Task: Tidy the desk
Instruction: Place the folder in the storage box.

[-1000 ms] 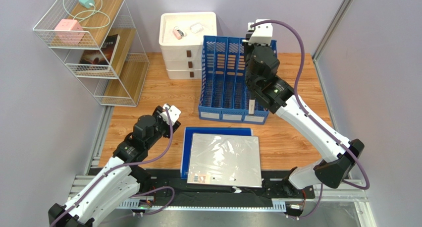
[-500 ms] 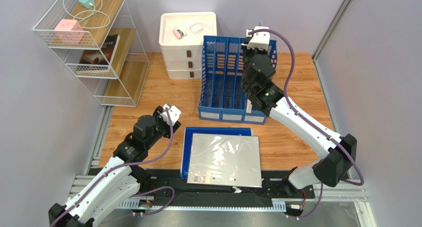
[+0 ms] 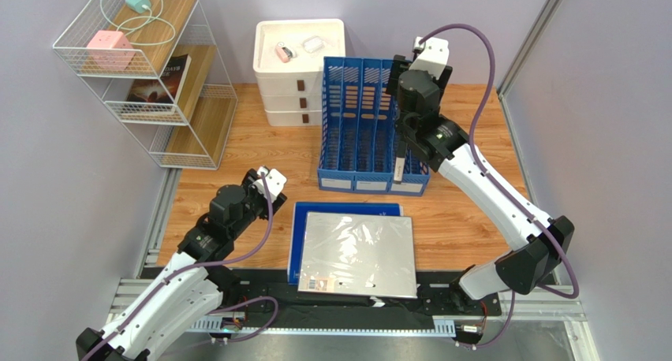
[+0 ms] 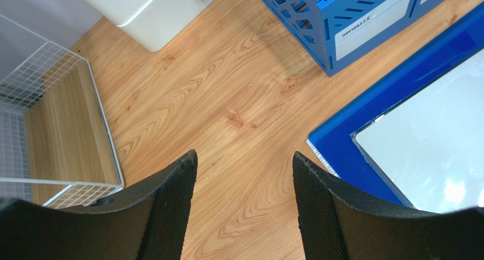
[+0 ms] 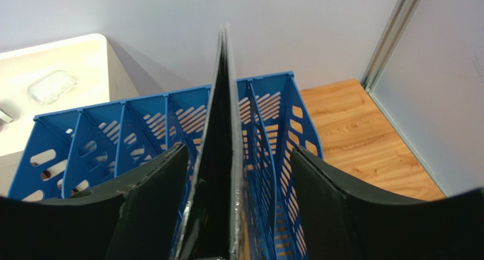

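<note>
Desk [image 3: 465,219]: light wood tabletop, spread beneath both arms.
Left gripper [image 4: 244,158]: held wide open above bare desk at front left, nothing grasped.
Right gripper [image 5: 238,149]: opened over the blue file rack [image 3: 355,132] at rear centre. A thin dark folder [image 5: 224,129] is stood upright between the fingers, with gaps on both sides.
Blue board [image 3: 297,243] under a silver sheet [image 3: 363,254]: laid at front centre.
White drawer unit [image 3: 296,69]: set left of the rack, at the rear.
Wire shelf [image 3: 150,77]: placed far left.

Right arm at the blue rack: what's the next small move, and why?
Probably close the right gripper on the folder between its fingers. Its jaws stand open, and the thin dark folder between them stands upright in a rack slot, so it isn't gripped now; closing them would take hold of it.
</note>
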Available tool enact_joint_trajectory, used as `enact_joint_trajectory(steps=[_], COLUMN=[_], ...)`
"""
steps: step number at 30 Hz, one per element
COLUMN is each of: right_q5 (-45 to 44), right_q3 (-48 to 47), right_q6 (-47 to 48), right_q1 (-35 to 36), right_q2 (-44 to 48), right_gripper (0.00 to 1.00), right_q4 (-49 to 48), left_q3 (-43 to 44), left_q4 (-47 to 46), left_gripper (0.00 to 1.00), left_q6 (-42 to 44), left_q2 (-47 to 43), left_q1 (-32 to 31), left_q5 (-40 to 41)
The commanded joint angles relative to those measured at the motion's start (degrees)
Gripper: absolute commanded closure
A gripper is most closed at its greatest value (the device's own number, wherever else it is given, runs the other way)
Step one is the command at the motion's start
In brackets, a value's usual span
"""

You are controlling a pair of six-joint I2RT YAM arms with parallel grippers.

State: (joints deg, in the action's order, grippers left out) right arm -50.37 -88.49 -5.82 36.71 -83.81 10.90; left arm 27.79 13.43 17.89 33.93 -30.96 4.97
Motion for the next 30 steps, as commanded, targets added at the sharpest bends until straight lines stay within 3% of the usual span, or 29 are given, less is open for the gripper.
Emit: enact_joint_trajectory(steps=[1,8,11,15,20,21,22,23,25,27,30], right_q5=[1.8,2.1,0.2,-0.2,-1.1,-1.0,-1.0,-1.6,-2.1,-2.8,-3.4], right_q3=[-5.1,-6.4,-3.7,-1.1,0.5,0.2,-0.5,-1.2,-4.7,-7.1,-10.2], right_q6=[-7.8,-12.3,-12.1,-12.6,-11.8,-11.5,-11.1,-10.8,-10.4,-10.3,-10.5], right_q1=[-0.8,0.0,2.0,3.8,3.8,3.8,3.8,3.7,3.8,3.8,3.7], right_q2=[-2.3,-2.5,0.3,3.6,3.3,2.3,1.6,0.8,-2.1,-5.2,-8.5], right_gripper=[0.33,0.34,0.29,0.30,0.45,0.50,0.63,0.67,0.64,0.55,0.55], right_q4=[11.0,20.1,20.3,19.9,19.2,19.1,19.2,19.9,21.4,24.0,26.3], left_q3=[-0.3,-0.5,-0.5,-0.4,-0.3,-0.4,-0.4,-0.4,-0.4,-0.4,-0.5], left_q4=[-1.7,-1.7,-1.9,-1.8,-1.7,-1.6,-1.6,-1.5,-1.5,-1.4,-1.1], left_gripper=[0.32,0.32,0.32,0.32,0.32,0.32,0.32,0.32,0.32,0.32,0.32], left_q6=[0.1,0.3,0.3,0.3,0.3,0.3,0.3,0.3,0.3,0.2,0.4], left_q2=[-0.7,-1.1,-0.6,-0.8,-1.1,-1.1,-1.1,-1.1,-1.3,-1.6,-2.1], left_q1=[0.4,0.4,0.4,0.4,0.4,0.4,0.4,0.4,0.4,0.4,0.4], left_q5=[-0.7,-0.8,-0.9,-1.0,-1.1,-1.1,-1.0,-0.9,-0.9,-0.8,-1.2])
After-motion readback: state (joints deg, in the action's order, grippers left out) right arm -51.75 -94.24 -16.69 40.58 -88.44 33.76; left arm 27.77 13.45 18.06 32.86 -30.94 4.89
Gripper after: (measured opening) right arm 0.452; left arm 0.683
